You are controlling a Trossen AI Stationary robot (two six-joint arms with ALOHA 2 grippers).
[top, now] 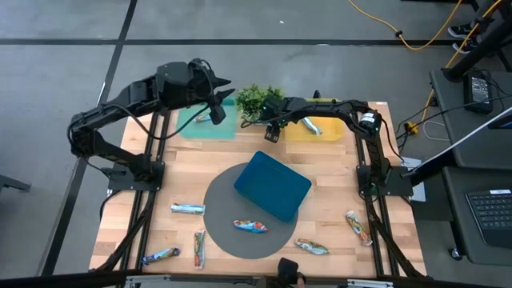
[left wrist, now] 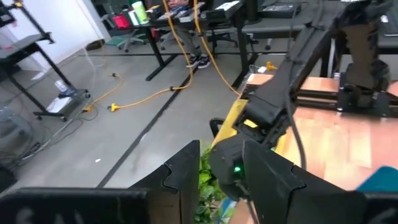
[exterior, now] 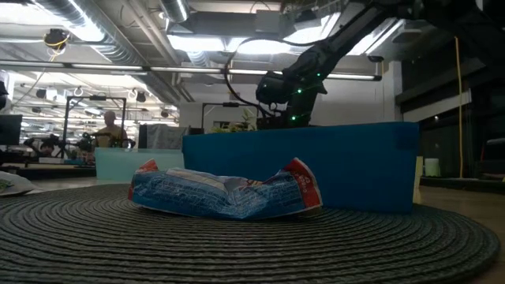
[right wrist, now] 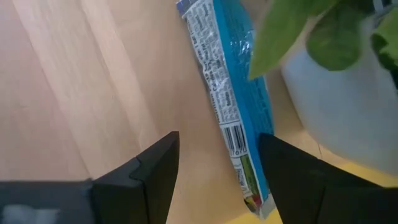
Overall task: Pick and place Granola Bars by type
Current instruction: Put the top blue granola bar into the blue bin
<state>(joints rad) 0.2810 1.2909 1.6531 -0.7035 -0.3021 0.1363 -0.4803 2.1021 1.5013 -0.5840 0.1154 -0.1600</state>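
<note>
While the left arm waits over the green tray (top: 204, 126) at the far left of the table (top: 336, 188), the right gripper (top: 273, 133) hangs at the far edge, just right of the plant (top: 258, 98) and beside the yellow tray (top: 320, 128). Its fingers stand apart and hold nothing. In the right wrist view a blue bar (right wrist: 233, 99) lies flat on the wood directly below that gripper, next to the plant's white pot (right wrist: 348, 106). The bar's long axis runs forward between the two fingers rather than across them, though it sits closer to one finger than the other. The right arm is plainly the nearer; a small sideways shift to centre the bar looks needed before any closing.

The left gripper (top: 216, 112) hangs empty above the green tray, with the fingers narrowly parted.

Six more bars lie well away on the near half of the table: one on the round mat (top: 220, 232) near the blue tray (top: 272, 186), three at the near left, two at the near right.
</note>
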